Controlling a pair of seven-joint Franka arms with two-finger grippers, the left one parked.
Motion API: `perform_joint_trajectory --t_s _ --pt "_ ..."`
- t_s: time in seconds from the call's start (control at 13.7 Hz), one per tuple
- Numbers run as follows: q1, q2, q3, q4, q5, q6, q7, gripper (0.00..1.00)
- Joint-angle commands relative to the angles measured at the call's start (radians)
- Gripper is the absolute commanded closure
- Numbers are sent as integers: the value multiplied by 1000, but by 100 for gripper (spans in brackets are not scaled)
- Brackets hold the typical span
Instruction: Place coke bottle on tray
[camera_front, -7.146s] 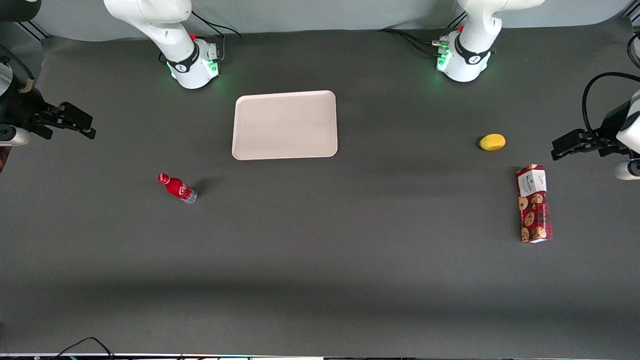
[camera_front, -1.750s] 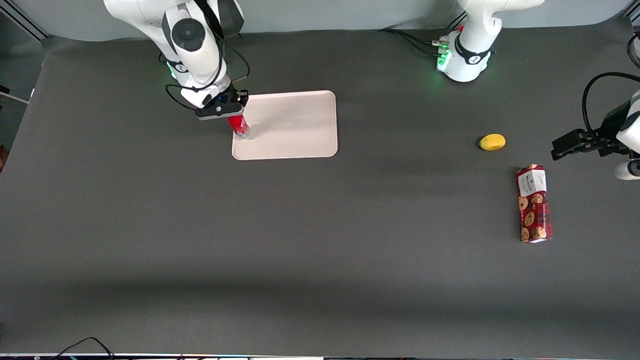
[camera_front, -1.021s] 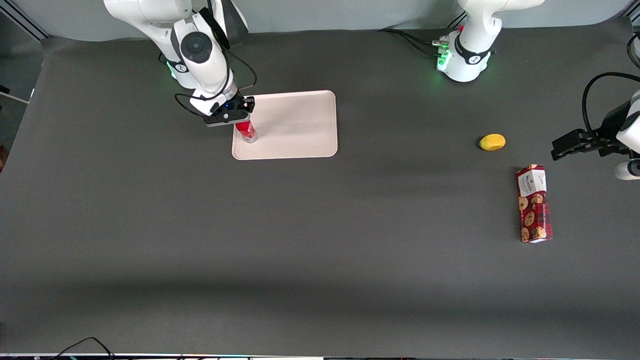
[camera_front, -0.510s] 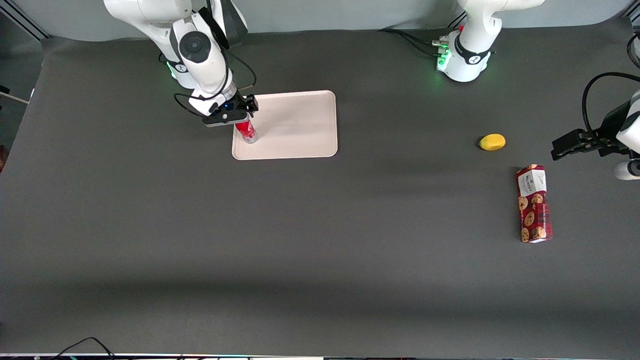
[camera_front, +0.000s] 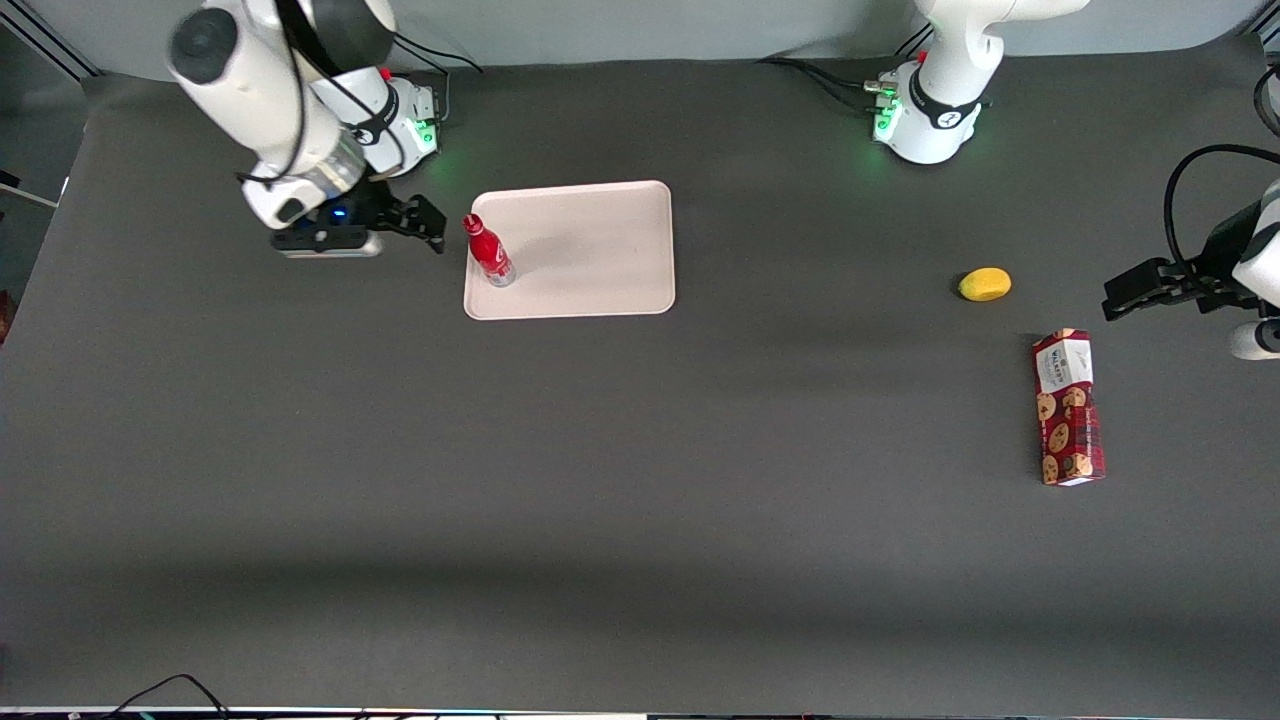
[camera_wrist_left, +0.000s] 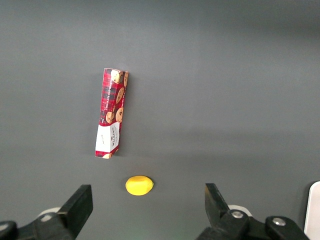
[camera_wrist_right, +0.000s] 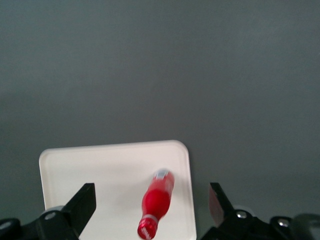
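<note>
The coke bottle (camera_front: 489, 252), small and red with a red cap, stands upright on the tray (camera_front: 590, 250) near the tray's edge toward the working arm's end. It also shows in the right wrist view (camera_wrist_right: 156, 203) on the tray (camera_wrist_right: 85, 175). My right gripper (camera_front: 425, 221) is open and empty, raised beside the tray toward the working arm's end, apart from the bottle. In the right wrist view the gripper (camera_wrist_right: 150, 210) has its fingers spread wide, with the bottle well below them.
A yellow lemon-like fruit (camera_front: 985, 284) and a red cookie-printed box (camera_front: 1068, 407) lie toward the parked arm's end of the table. Both show in the left wrist view, the fruit (camera_wrist_left: 139, 185) and the box (camera_wrist_left: 111, 113).
The gripper has let go of the bottle, opened, and pulled up and away toward the working arm's end. The bottle stays standing on the tray.
</note>
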Motion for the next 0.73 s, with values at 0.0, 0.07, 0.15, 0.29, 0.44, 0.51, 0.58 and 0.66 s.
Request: perform_joint_trajectory --t_s 0.0,0.07,0.15,0.29,0.44,0.51,0.58,0.66 --pt "-1 93 -66 162 -147 -61 -6 0" --pt "0 141 -104 242 -190 -87 -12 0" --pt "5 193 -142 329 -210 -139 -20 0" --pt "5 316 -190 520 -211 -227 -47 0" --pt "3 385 -228 621 -212 -236 -77 0" --pt "5 412 -251 657 -214 -238 -78 0" --pt "5 436 -279 690 -214 -238 -103 0" --pt "6 452 -293 709 -224 -241 -154 0"
